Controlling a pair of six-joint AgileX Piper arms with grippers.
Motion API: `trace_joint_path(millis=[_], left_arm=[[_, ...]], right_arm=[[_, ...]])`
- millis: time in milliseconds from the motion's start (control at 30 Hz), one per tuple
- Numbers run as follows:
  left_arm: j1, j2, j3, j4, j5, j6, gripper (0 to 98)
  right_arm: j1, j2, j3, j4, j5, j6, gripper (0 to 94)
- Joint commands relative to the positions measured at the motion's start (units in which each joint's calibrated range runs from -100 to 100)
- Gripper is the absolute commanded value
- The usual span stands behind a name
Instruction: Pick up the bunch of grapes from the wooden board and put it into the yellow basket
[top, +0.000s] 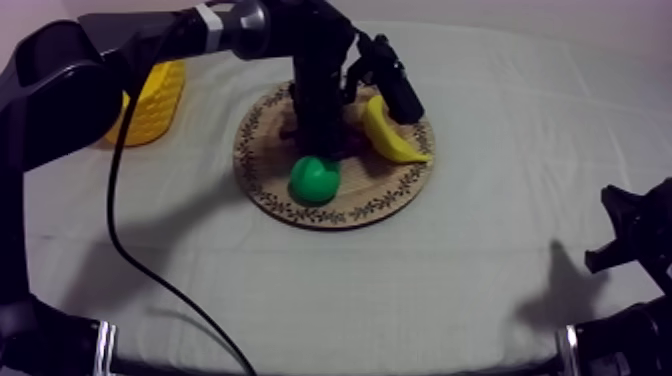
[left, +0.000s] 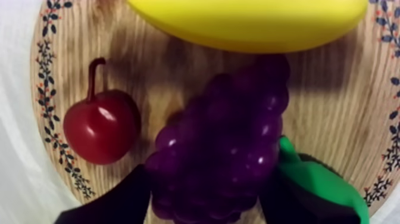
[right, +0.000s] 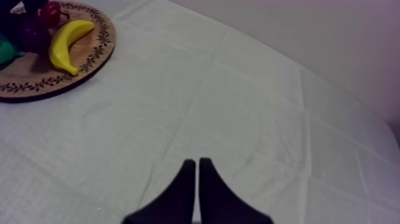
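Left jaws straddle bunch of grapes (left: 220, 143) on wooden board (left: 333, 119), seemingly clamped for lift toward yellow basket (top: 155, 100); right jaws together, empty.

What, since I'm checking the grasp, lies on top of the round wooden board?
On the round wooden board: a purple bunch of grapes in the left tool, a yellow banana, a small red fruit, a green pear. Wood under them is bare.
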Motion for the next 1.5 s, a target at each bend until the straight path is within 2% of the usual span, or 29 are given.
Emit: trace_joint_path(millis=[0,900,1467], left_arm=[[-0.03,0.07,0.22,0.08,-0.31,0.15,52.2],[-0.53,-7.19,6.27,0.50,-4.11,1.46,44.6],[0.21,-15.35,8.79,0.82,-1.24,1.74,44.2]], right_arm=[[-0.02,-0.01,-0.02,0.00,-0.03,0.01,0.3],[-0.02,-0.01,-0.02,0.00,-0.03,0.01,0.3],[-0.02,-0.01,-0.02,0.00,-0.03,0.01,0.3]])
